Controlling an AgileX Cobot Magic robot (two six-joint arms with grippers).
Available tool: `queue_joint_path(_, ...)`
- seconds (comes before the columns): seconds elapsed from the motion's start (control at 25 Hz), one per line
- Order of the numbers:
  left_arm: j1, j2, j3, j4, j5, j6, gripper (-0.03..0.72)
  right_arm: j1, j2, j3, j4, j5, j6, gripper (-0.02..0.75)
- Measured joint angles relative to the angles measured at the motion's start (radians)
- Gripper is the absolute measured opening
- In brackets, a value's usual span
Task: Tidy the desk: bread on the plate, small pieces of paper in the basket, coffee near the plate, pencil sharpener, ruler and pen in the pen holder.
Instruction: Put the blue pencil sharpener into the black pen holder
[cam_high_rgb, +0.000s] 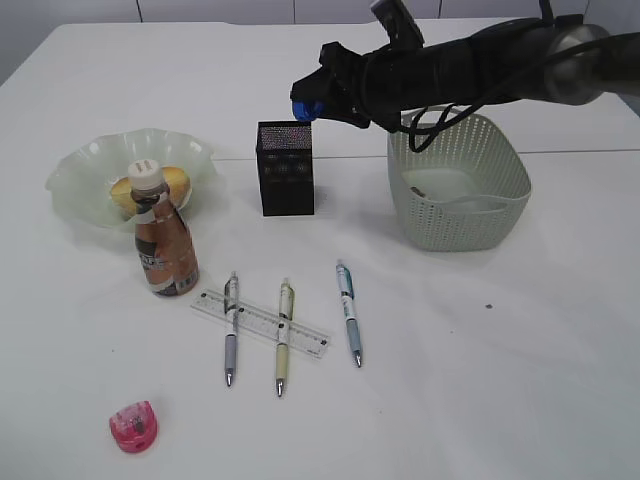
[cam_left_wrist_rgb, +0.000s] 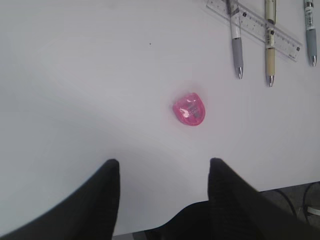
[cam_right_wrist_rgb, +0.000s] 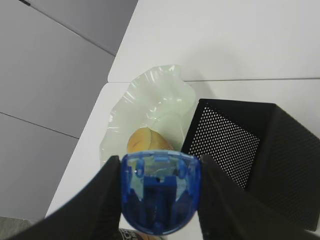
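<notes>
Item: blue sharpener (cam_right_wrist_rgb: 160, 192), which my right gripper (cam_right_wrist_rgb: 159, 195) is pinching above the holder (cam_high_rgb: 286, 168); risk: I am hovering near its rim, so it may bounce out; left gripper (cam_left_wrist_rgb: 164, 167) is gaping over the pink sharpener (cam_left_wrist_rgb: 189, 109).

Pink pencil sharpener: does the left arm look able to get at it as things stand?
Probably yes. The pink sharpener lies alone on bare desk, just ahead of the open left gripper. The nearest pen and the ruler lie well beyond it, so nothing blocks a straight descent.

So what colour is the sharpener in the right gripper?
Translucent blue sharpener; clearest in the right wrist view.
</notes>
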Motion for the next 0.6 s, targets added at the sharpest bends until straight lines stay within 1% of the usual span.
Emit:
queue_joint_path(0.24, 0.0, 0.0, 0.0, 0.0, 0.002, 0.0, 0.416, 0.0, 0.061, -0.054, 0.042, -0.006, 0.0, 0.312)
queue_joint_path(0.6, 0.0, 0.0, 0.0, 0.0, 0.004, 0.0, 0.416, 0.0, 0.075, -0.072, 0.056, -0.037, -0.004, 0.314)
